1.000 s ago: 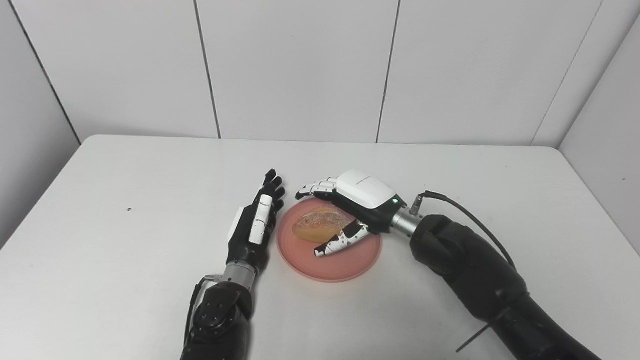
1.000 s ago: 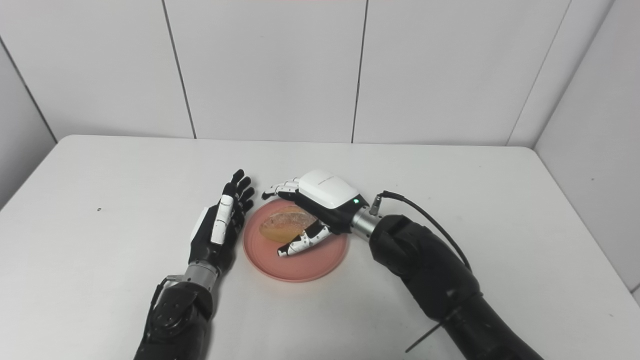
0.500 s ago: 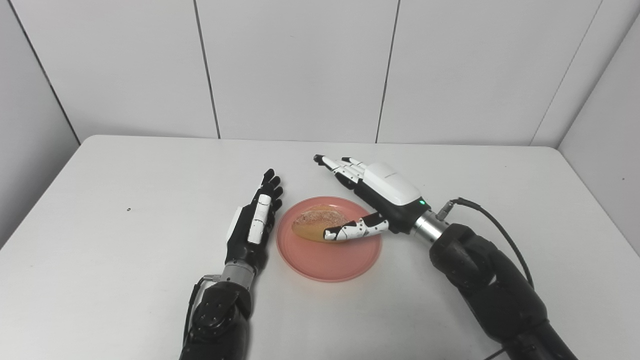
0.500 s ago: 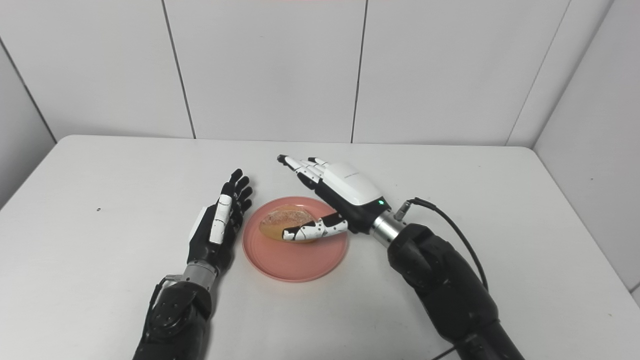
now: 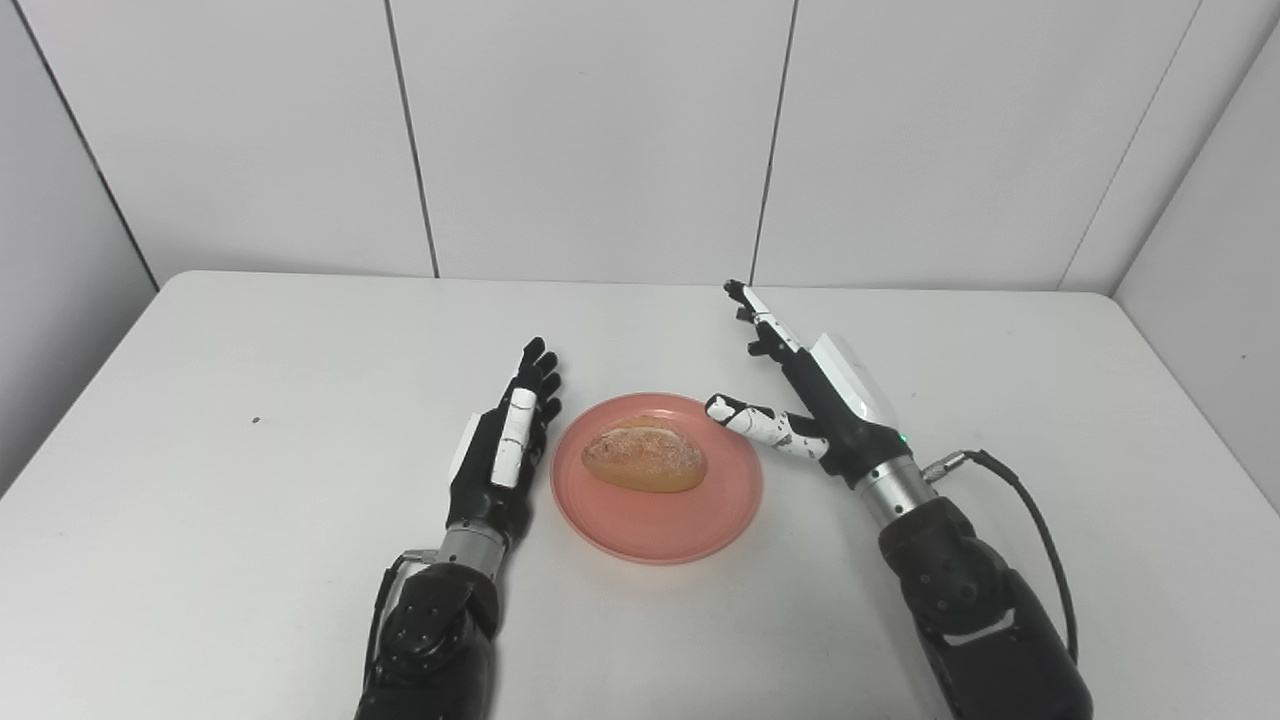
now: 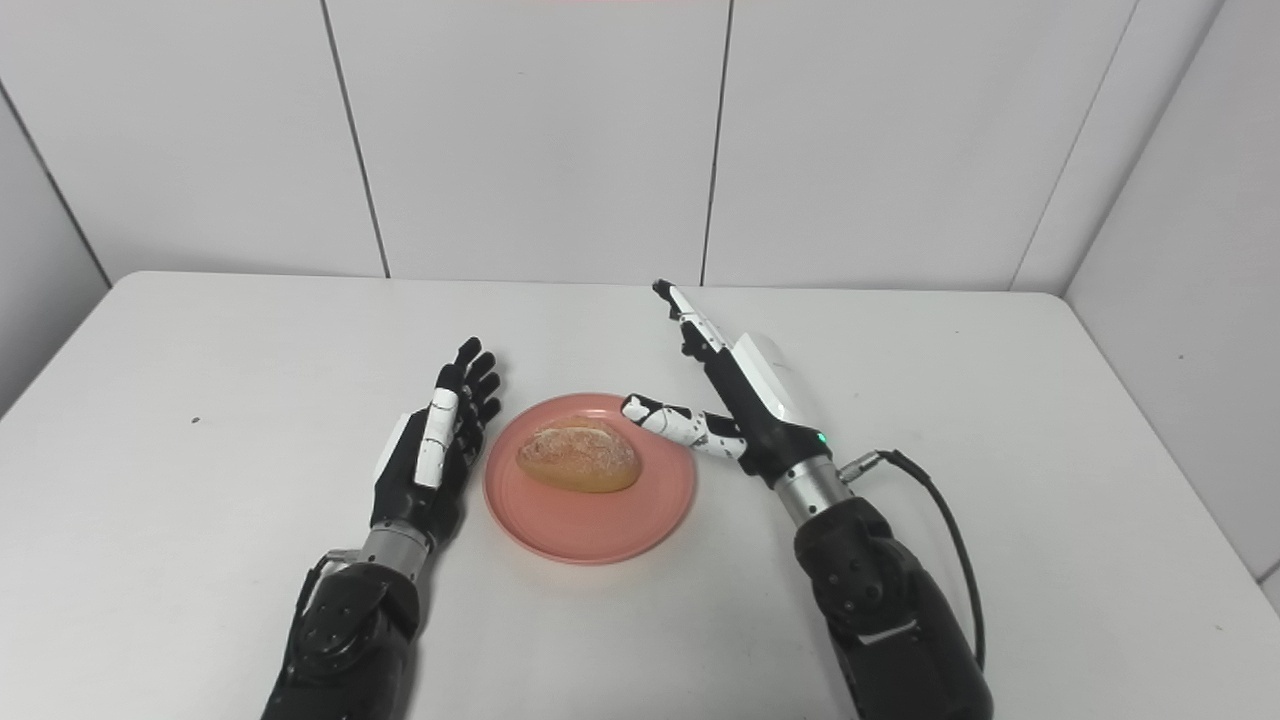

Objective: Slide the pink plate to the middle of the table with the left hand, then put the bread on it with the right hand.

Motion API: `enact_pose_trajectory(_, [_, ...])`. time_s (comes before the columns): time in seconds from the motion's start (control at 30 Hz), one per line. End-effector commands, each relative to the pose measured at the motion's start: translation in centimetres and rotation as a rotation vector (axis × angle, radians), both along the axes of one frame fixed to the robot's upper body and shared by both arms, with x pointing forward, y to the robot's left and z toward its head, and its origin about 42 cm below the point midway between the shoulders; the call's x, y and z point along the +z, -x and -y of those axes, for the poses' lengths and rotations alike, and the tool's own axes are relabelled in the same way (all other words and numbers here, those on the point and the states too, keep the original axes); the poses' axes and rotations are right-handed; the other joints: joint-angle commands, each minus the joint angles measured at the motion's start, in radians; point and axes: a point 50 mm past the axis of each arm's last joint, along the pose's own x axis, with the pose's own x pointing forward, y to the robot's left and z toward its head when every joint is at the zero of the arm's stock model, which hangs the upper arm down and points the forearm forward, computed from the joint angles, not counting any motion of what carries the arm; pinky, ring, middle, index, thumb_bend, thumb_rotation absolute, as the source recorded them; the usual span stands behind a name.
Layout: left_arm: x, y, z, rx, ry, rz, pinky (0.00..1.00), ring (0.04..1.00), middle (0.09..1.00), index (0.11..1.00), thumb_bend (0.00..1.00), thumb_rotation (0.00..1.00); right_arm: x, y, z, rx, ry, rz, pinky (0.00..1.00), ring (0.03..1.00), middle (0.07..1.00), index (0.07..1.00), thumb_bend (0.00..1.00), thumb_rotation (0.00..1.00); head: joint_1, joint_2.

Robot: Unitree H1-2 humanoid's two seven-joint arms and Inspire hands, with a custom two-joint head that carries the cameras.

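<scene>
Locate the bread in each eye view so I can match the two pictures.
Left eye view: bread just left of picture centre, on the far half of the pink plate.
Right eye view: bread further left in the picture, same spot on the plate.
Shared landmark: the left hand, fingers apart, beside the plate's left rim.

White table [image 5: 200,520] with rounded far corners. Tiny dark speck [image 5: 255,420] on its surface at nine o'clock. Pale panelled wall [image 5: 590,140] at twelve o'clock, split by thin dark vertical seams; angled side panels at both edges.
</scene>
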Motion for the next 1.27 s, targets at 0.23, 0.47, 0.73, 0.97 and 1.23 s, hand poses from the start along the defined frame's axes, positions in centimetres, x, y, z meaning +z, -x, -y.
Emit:
enact_pose_trajectory(0.23, [2.1, -0.7, 0.1, -0.027, 0.014, 0.076, 1.00, 1.000, 1.000, 0.980, 0.77, 0.91, -0.2, 0.8, -1.7, -0.024, -0.180, -0.038, 0.85, 0.935, 0.974, 0.970, 0.72, 1.00, -0.008, -0.003])
enact_pose_trajectory(0.47, [2.1, -0.6, -0.3, -0.036, -0.011, 0.083, 1.00, 1.000, 1.000, 0.987, 0.77, 0.94, -1.7, 2.0, -2.6, -0.087, -0.289, -0.126, 0.94, 0.986, 0.998, 0.996, 0.68, 1.00, -0.028, -0.008])
enact_pose_trajectory(0.73, [1.9, -0.6, -0.8, -0.044, -0.014, 0.087, 1.00, 1.000, 1.000, 0.993, 0.78, 0.93, -2.6, 2.7, -3.6, -0.167, -0.474, -0.236, 1.00, 1.000, 1.000, 1.000, 0.69, 1.00, -0.054, -0.016])
enact_pose_trajectory(0.97, [1.7, -0.3, -1.3, -0.053, -0.020, 0.087, 1.00, 1.000, 1.000, 1.000, 0.77, 0.94, -2.8, 2.8, -4.0, -0.200, -0.536, -0.239, 1.00, 1.000, 1.000, 1.000, 0.65, 1.00, -0.074, -0.033])
enact_pose_trajectory(1.23, [1.4, 0.1, -1.5, -0.051, -0.037, 0.104, 1.00, 1.000, 1.000, 1.000, 0.77, 0.95, -3.3, 2.9, -4.3, -0.212, -0.593, -0.266, 0.96, 1.000, 1.000, 1.000, 0.69, 1.00, -0.080, -0.044])
